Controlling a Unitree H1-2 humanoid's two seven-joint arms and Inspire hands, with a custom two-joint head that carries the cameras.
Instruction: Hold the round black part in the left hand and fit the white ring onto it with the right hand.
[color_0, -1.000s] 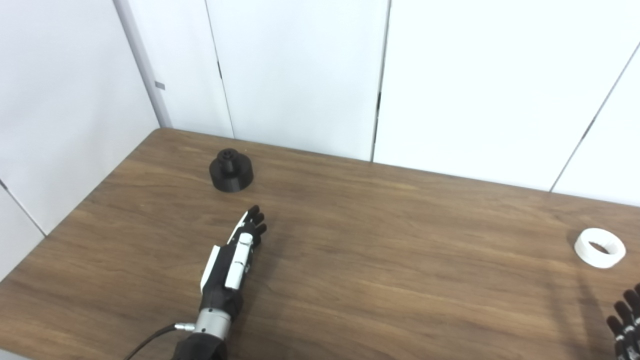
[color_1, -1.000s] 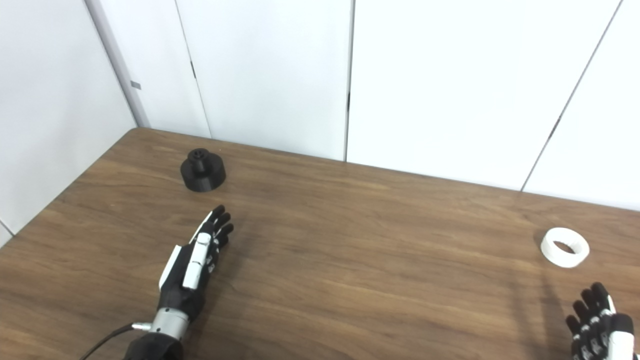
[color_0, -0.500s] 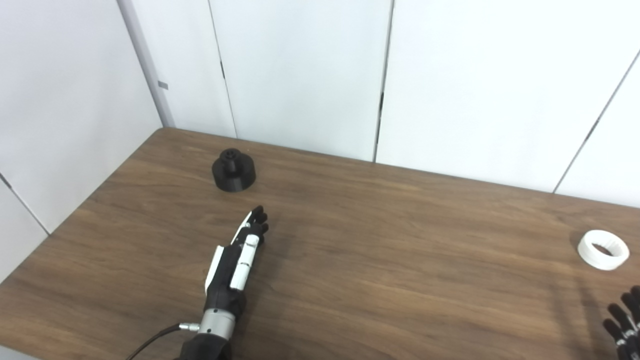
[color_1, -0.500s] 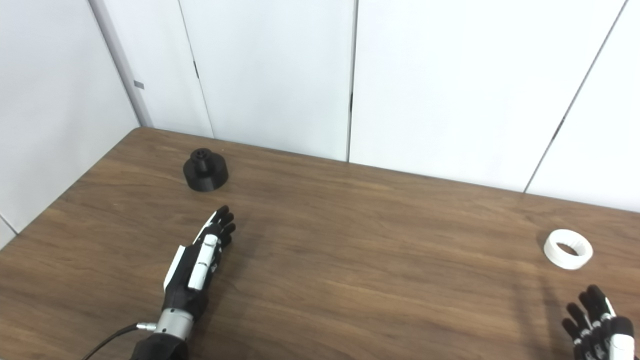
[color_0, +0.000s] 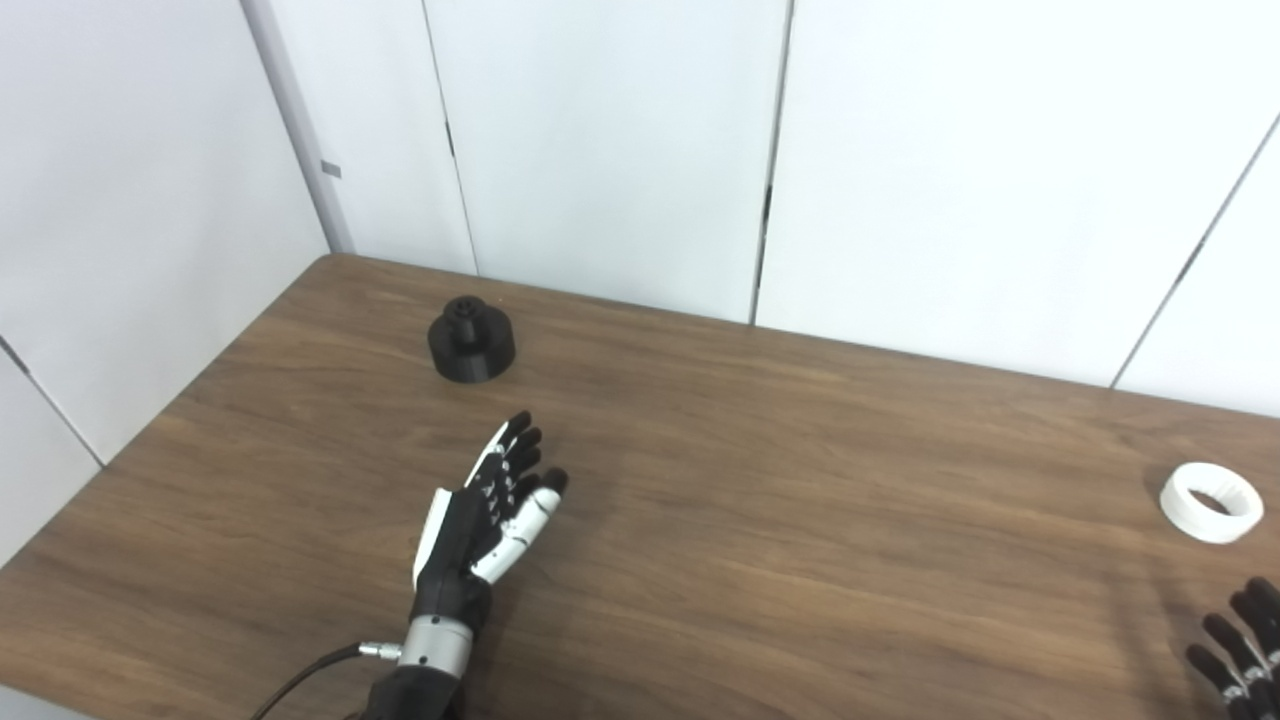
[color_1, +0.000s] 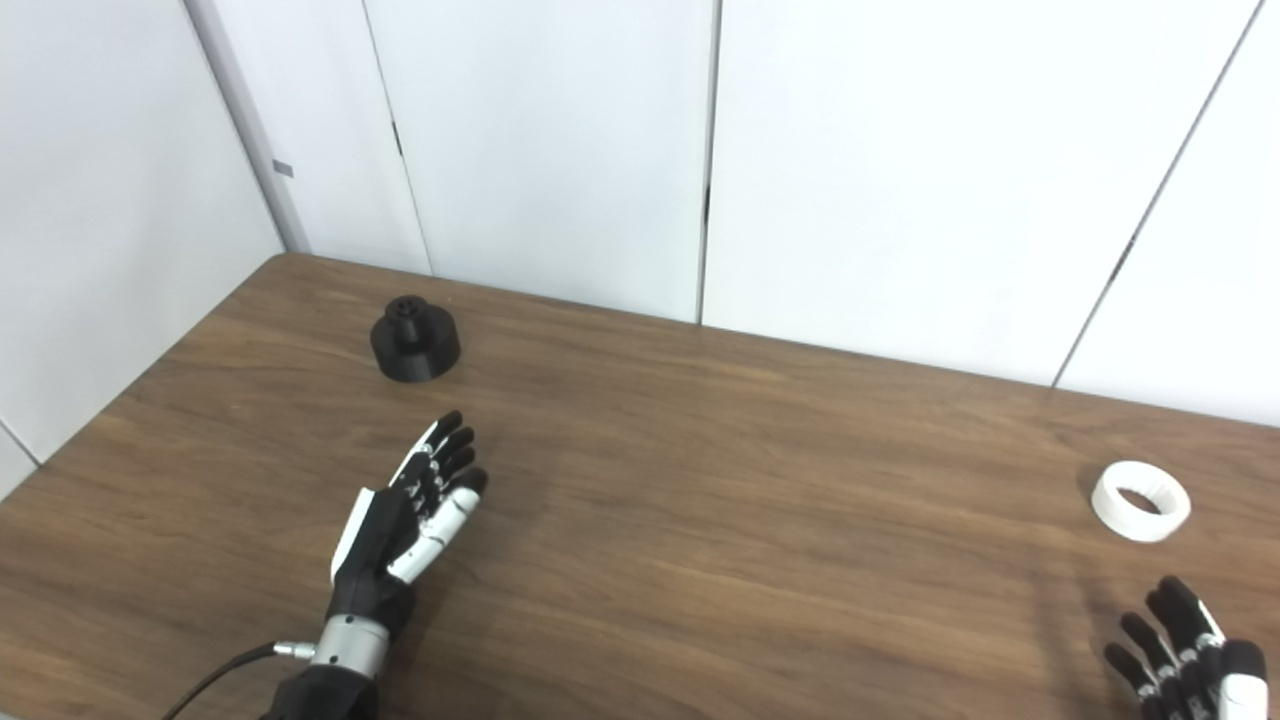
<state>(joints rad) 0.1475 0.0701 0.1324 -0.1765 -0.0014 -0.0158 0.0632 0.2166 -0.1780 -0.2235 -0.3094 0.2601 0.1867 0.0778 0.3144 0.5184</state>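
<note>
The round black part (color_0: 471, 340) stands on the wooden table (color_0: 760, 500) at the far left, a small hub on its top. My left hand (color_0: 487, 510) hovers over the table short of it, open, fingers stretched toward the part and thumb spread to the right. The white ring (color_0: 1210, 488) lies flat near the table's right side. At the bottom right corner my right hand (color_1: 1185, 650) is partly cut off by the picture edge, open with fingers spread, a little nearer to me than the ring. Neither hand holds anything.
White wall panels (color_0: 600, 150) close off the table's far edge and left side. A black cable (color_0: 300, 680) runs from the left wrist off the bottom edge.
The left hand's thumb has swung out to the right, uncovering the palm. The right hand has slid slightly lower. The camera has shifted a little.
</note>
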